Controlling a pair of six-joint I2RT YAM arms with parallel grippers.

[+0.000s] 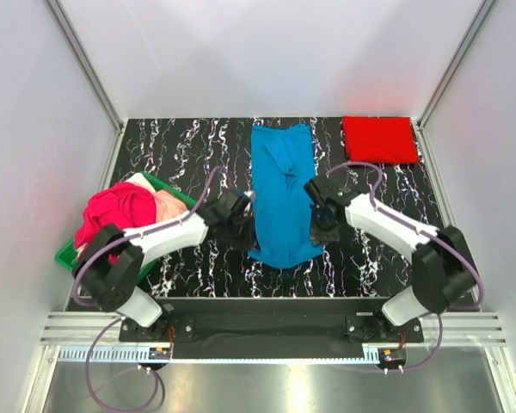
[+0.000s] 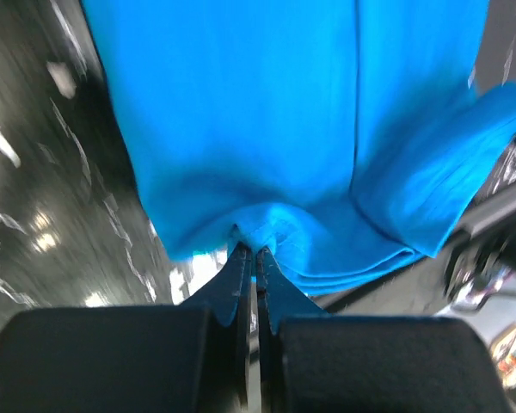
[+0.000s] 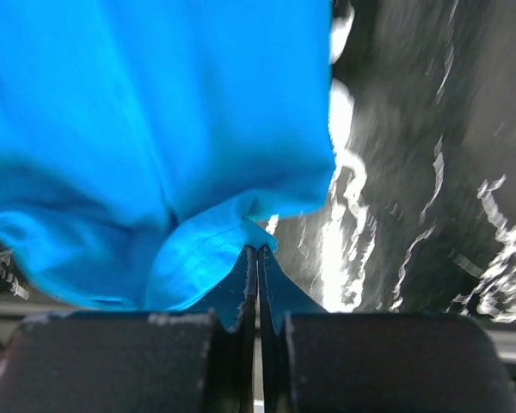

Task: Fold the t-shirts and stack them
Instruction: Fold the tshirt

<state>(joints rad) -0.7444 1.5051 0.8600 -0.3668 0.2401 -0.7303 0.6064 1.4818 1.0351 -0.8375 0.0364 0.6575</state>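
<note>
This is looking like a robotics lab test cell. White walls (image 1: 34,129) are closing in a black marbled table (image 1: 198,146) on three sides, and aluminium posts (image 1: 86,64) are running up the corners. A left arm (image 1: 168,237) and a right arm (image 1: 387,222) are sitting bolted to a metal rail (image 1: 267,331), with cables (image 1: 112,391) trailing from their bases.

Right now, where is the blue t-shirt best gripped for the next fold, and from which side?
By its two long side edges close to the near end, one from each side. The blue t-shirt lies as a narrow strip running away from the arms; the left gripper and right gripper are shut on those edges.
</note>
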